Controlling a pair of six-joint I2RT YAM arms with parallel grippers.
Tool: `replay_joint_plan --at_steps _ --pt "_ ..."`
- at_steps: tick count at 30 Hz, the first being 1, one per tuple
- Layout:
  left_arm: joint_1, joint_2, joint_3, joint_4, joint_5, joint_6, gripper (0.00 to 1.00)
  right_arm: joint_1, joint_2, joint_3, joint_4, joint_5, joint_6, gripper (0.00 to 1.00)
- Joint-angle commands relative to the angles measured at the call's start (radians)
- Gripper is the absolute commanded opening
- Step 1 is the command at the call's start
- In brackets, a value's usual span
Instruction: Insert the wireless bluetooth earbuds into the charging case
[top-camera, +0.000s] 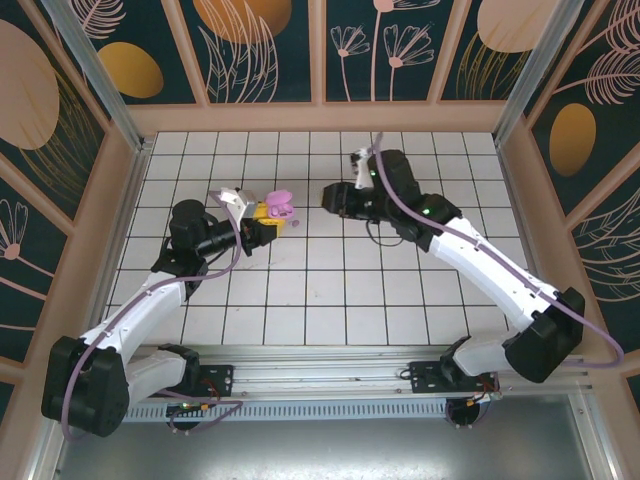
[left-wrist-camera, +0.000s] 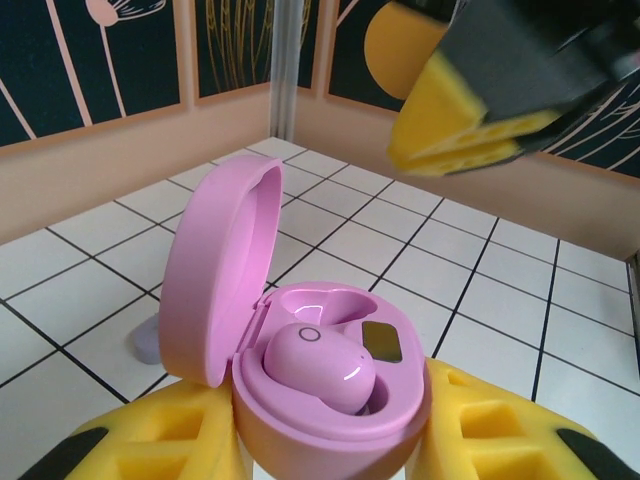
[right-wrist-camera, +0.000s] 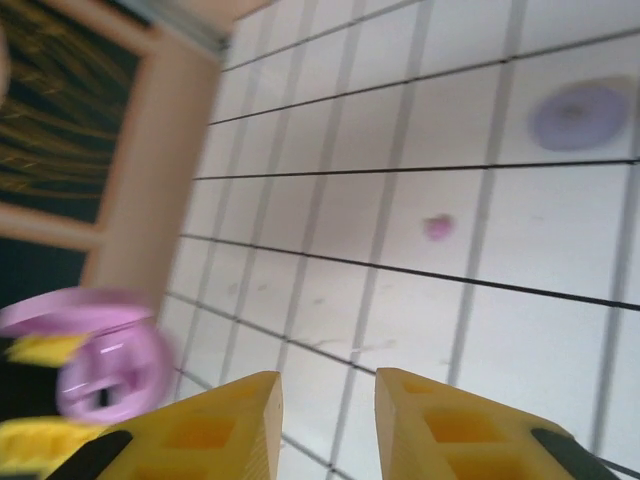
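pink earbud in case, case in left gripper

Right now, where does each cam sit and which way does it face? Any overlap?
Top external: above and behind the bases, looking down on the tiled table; left arm and right arm show, left gripper clamping the open pink case.
Left wrist: on the left arm, facing that case, a seated earbud inside; right gripper above.
Right wrist: facing down at tiles, own jaws apart; a loose pink earbud.
Shared: the pink case, all three.
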Motion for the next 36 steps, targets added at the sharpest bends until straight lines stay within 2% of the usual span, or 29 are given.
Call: replay_joint_plan --at_steps 1,9,18,32,36 --pt "0.000 -0.021 -0.017 0.001 -0.001 0.003 0.00 -0.012 0.068 -0.033 0.062 -0.044 0.028 0.29" --pt "0.000 -0.076 -0.022 -0.043 -0.021 0.019 0.00 0.008 0.386 0.063 0.166 -0.129 0.091 0.22" --pt "0.000 -0.105 -0.030 -0.060 -0.031 0.032 0.00 0.093 0.686 0.280 0.109 -0.061 0.174 0.25" --pt "0.000 -0.129 -0.050 -0.068 -0.024 0.047 0.00 0.103 0.840 0.416 0.063 0.029 0.225 0.25" --pt "0.000 -0.129 -0.049 -0.068 -0.025 0.054 0.00 0.100 0.867 0.462 0.040 0.036 0.227 0.31"
